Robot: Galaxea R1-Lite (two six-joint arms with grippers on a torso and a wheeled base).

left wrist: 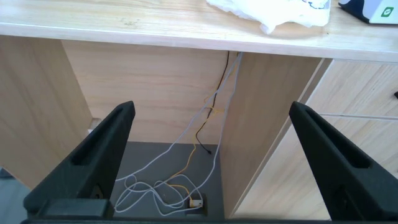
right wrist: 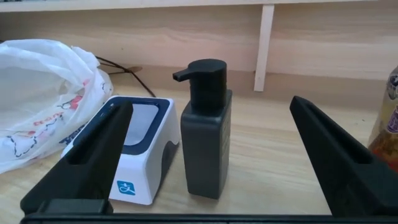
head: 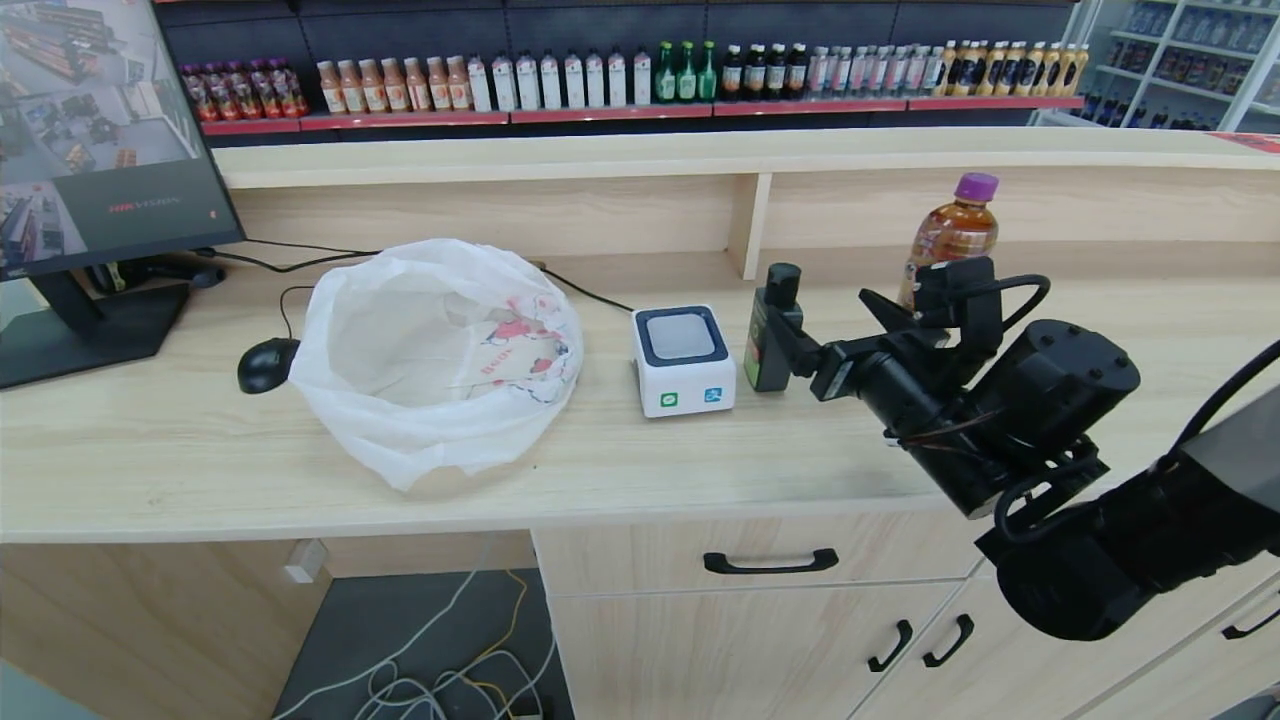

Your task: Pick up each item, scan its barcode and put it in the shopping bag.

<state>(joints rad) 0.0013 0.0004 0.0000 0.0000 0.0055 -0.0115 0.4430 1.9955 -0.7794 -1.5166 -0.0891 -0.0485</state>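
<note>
So, early days by the look of it. The bag (head: 430,440) sits open on the table (head: 150,450) and you can see nothing inside it, so I'd judge no item has gone through yet. Two items wait. The pump bottle (right wrist: 207,140) stands upright just beside the scanner (head: 685,360), and the tea bottle (head: 950,235) stands upright farther back on your right.

Your right jaws are spread wide and hold nothing. The pump bottle stands between them, a little ahead, with a gap on each side in the wrist view. Your left jaws are wide open too, empty, out in front of the table edge and facing the cables (left wrist: 186,180) under it.

Left to do, I reckon: grasp, scan, bag, then the same for the tea bottle. Watch the scanner: it's close to the pump bottle on the bag side, so the jaw there has little room. Mouse (head: 268,365) and monitor (head: 90,130) sit beyond the bag, out of your path.
</note>
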